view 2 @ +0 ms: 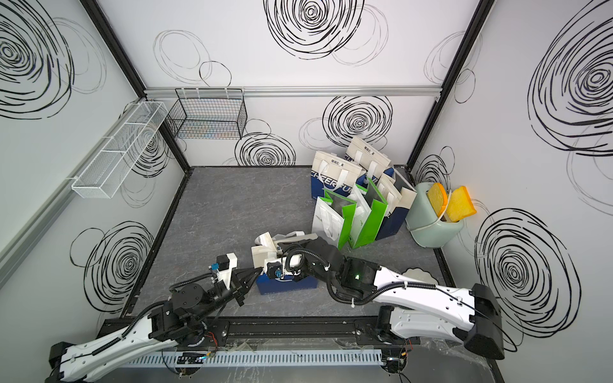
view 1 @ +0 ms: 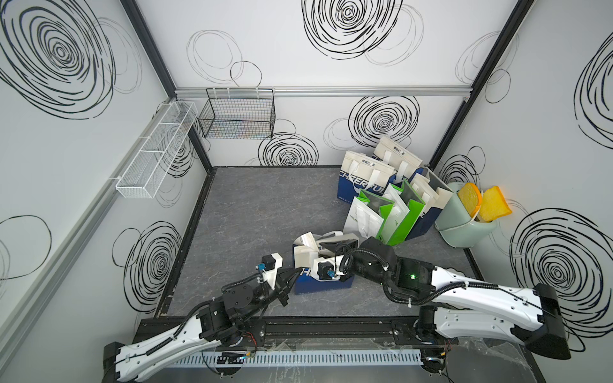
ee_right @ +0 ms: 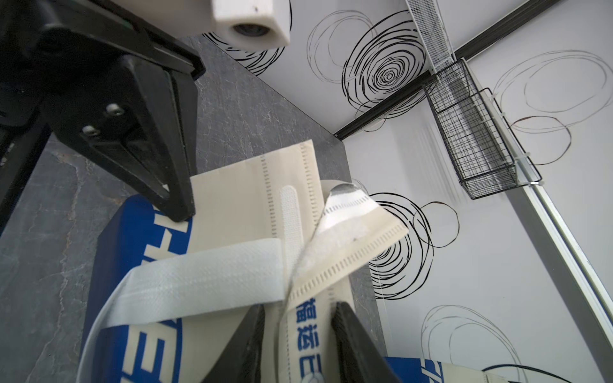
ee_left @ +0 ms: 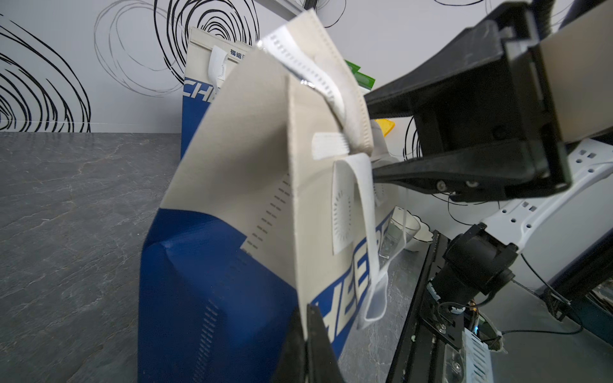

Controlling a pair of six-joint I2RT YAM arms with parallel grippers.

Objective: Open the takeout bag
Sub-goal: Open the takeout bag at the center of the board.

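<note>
The takeout bag (view 1: 318,286) (view 2: 282,286), blue below and beige above, stands near the front middle of the grey table. My left gripper (view 1: 296,272) (ee_left: 306,315) is shut on the beige front panel's side edge. In the left wrist view the bag (ee_left: 215,282) fills the middle. My right gripper (view 1: 326,248) (ee_right: 298,331) is at the bag's top, jaws apart, with the beige flap bearing blue characters standing between the fingers (ee_right: 345,335). The bag (ee_right: 232,199) shows a white fastening strip, and one corner of its top flap is peeled back. A white handle loop (ee_right: 205,275) hangs over the front.
Several more bags, blue-beige (view 1: 368,179) and green-white (view 1: 398,215), crowd the back right. Beside them stands a mint bucket (view 1: 464,222) with two yellow sponge-like things. A black wire basket (view 1: 237,114) and a white mesh rack (view 1: 156,149) hang on the walls. A white dish (view 2: 418,275) lies behind the right arm.
</note>
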